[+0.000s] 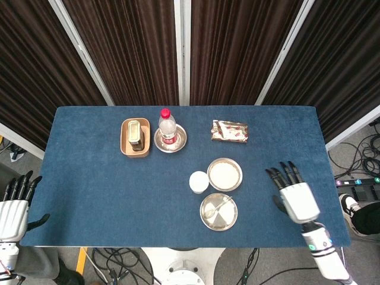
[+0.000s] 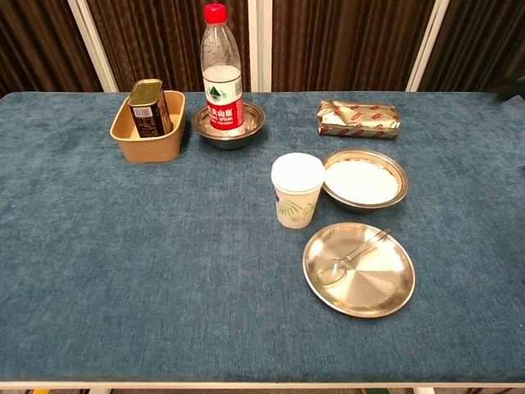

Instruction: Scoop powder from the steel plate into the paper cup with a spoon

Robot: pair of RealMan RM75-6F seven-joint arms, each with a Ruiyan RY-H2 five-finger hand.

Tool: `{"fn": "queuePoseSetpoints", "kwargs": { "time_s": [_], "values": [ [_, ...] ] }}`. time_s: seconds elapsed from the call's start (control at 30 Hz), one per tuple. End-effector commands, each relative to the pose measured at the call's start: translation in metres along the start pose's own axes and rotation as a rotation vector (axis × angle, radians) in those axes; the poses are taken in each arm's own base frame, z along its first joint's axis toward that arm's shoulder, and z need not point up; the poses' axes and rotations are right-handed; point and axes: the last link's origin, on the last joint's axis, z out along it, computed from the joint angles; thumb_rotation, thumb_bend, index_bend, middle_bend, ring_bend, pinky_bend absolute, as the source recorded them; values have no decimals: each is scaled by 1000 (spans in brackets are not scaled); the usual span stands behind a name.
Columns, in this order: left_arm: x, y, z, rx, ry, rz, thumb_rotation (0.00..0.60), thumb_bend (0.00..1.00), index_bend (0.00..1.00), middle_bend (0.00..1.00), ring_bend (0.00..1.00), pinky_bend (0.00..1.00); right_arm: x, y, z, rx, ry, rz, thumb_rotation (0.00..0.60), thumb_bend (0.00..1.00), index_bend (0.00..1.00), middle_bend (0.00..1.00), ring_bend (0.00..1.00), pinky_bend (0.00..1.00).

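The spoon (image 2: 351,257) lies in the empty steel dish (image 2: 385,294) at the near side of the desk (image 1: 89,178), held by nothing. The right robot hand (image 1: 292,194) hovers well off to its right, fingers spread and empty. The paper cup (image 2: 297,190) stands just beside the steel plate (image 2: 396,171) of white powder. The left robot hand (image 1: 15,205) hangs open past the desk's left edge.
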Motion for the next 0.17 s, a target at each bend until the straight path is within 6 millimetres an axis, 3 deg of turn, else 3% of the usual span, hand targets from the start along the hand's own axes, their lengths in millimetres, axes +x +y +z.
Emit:
{"fn": "queuePoseSetpoints", "kwargs": {
  "time_s": [0.03, 0.17],
  "values": [
    [0, 2, 2, -9, -3, 7, 600, 135, 158, 105, 61, 55, 34, 37, -50, -191, 29, 131, 600, 272, 40, 87, 0, 0],
    [0, 5, 4, -12, -6, 11, 600, 135, 157, 105, 61, 54, 40, 46, -67, -242, 20, 190, 600, 275, 38, 88, 0, 0]
  ]
}}
